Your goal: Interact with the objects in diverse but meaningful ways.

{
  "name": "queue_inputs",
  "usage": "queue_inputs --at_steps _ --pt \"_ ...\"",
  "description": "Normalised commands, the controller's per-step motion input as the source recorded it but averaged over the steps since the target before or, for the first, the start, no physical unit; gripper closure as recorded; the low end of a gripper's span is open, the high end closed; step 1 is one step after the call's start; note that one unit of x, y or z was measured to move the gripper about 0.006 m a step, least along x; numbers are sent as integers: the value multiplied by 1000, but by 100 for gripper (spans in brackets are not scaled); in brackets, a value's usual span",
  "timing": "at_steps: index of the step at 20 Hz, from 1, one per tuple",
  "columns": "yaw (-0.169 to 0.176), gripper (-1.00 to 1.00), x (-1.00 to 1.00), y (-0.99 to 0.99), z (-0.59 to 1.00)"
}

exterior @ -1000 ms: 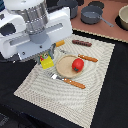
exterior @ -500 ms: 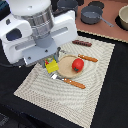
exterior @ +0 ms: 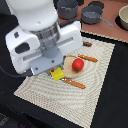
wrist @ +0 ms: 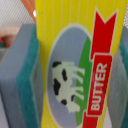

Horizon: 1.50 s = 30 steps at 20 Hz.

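Item: white Panda arm over woven beige placemat (exterior: 60, 95), round wooden plate (exterior: 75, 75), red round tomato (exterior: 77, 64), flat yellow butter packet (exterior: 56, 74).

Detail: gripper (exterior: 56, 73) closed partway on the packet, teal-edged grey pads (wrist: 25, 85) pressing both faces, held well above the plate's rim, just beside the tomato. Risk, judged: the slim, smooth packet could twist or slip out; lowering carelessly could nudge the tomato or the wooden-handled knife (exterior: 74, 83).

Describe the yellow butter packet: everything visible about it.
The yellow butter packet is a flat pack with a printed oval label: a black-and-white cow, a green field, and a red ribbon reading BUTTER. It sits between the pincer's grey, teal-edged pads, which press both sides. In the exterior view it shows as a small yellow block at the plate's edge, beside the tomato.
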Motion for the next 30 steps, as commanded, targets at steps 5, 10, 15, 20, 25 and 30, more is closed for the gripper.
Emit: queue_inputs --at_steps 5,10,15,20,25,30 --pt "0 100 937 -330 -30" --pt "0 100 717 -414 -150" --pt "0 100 555 -246 -198" --pt "0 100 343 -165 -154" --pt "0 -100 162 -122 133" --pt "0 -100 236 -91 885"
